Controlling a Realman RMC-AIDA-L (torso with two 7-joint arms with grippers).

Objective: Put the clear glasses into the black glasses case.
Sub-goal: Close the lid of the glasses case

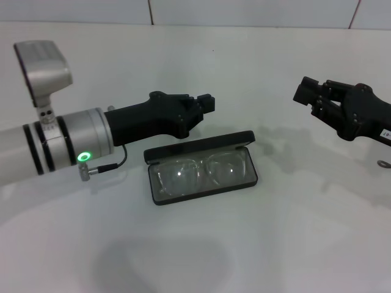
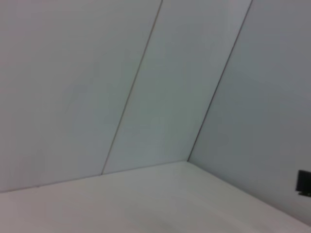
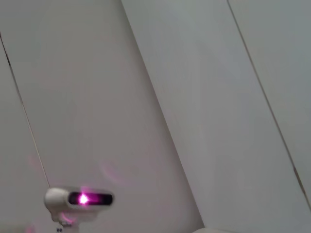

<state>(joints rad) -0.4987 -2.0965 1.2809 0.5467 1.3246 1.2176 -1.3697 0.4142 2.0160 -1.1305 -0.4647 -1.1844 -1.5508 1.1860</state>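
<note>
Glasses lie inside open case, centre of white table. Placing step looks done; lid shutting may remain. Left gripper hovers just behind case, holds nothing, finger gap unclear. Right gripper well apart, empty, likewise unclear.

We saw the black glasses case as a matte black shell around a grey lining, at centre frame. The clear glasses inside it were colourless, with small white glints on the lenses. The table was plain white. The left gripper, left of centre, was black on a silver arm banded with black rings and lit by a green light. The right gripper, at the right edge, was black. The wall panels were pale grey with thin dark seams, and a white device glowed magenta.
</note>
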